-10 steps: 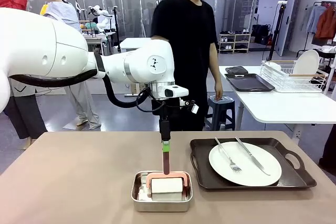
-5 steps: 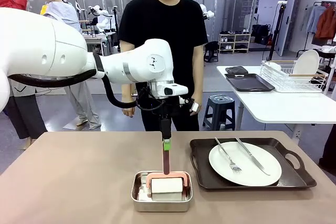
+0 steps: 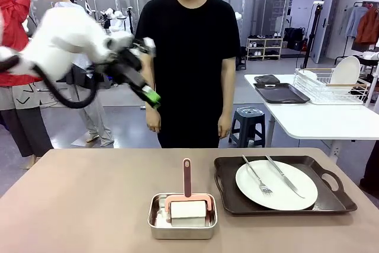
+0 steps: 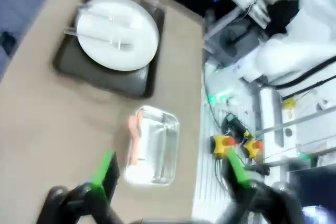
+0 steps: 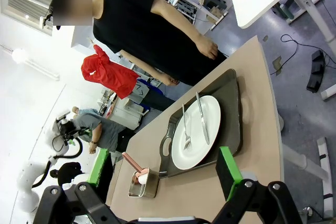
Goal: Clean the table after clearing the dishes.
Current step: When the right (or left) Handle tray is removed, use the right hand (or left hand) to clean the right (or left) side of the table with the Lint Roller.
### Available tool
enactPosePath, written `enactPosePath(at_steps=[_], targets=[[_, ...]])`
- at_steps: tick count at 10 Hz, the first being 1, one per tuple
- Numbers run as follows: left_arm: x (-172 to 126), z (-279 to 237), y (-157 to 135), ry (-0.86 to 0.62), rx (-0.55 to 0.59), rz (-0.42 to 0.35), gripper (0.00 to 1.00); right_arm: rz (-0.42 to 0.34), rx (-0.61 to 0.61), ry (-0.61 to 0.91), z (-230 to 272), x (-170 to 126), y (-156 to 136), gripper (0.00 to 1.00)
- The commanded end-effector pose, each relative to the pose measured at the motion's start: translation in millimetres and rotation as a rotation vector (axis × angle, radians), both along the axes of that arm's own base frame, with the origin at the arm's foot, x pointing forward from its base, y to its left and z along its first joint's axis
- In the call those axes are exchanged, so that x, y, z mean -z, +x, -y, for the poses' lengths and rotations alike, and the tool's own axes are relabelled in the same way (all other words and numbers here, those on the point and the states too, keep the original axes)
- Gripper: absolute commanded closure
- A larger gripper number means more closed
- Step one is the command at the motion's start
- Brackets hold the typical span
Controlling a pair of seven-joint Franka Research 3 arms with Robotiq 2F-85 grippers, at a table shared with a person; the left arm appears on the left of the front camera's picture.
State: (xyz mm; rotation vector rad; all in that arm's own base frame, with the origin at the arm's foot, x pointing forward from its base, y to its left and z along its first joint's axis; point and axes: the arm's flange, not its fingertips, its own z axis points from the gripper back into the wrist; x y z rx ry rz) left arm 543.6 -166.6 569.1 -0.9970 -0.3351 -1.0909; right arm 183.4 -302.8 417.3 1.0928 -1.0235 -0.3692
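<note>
With your left hand (image 3: pixel 151 96) spread and empty, high left of the tin (image 3: pixel 181 233), lift the tray (image 3: pixel 221 186) right of it level, by its handle.

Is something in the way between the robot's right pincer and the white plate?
Nothing visible is. In the right wrist view, the open right pincer looks straight at the plate on its tray; the tin with the roller sits off to one side.
</note>
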Motion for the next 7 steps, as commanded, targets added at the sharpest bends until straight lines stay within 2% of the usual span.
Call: enactPosePath(at_steps=[1,5,7], targets=[[50,-118,-82,-0.431,-0.176,-0.033,0.00,0.025,0.004,-0.006,-4,-1,-1,0.00],[132,-301,-188,-0.768,-0.624,-0.024,0.00,0.025,0.004,-0.006,-4,-1,-1,0.00],[161,-342,-223,-0.845,-0.783,-0.035,0.00,0.025,0.004,-0.006,-4,-1,-1,0.00]])
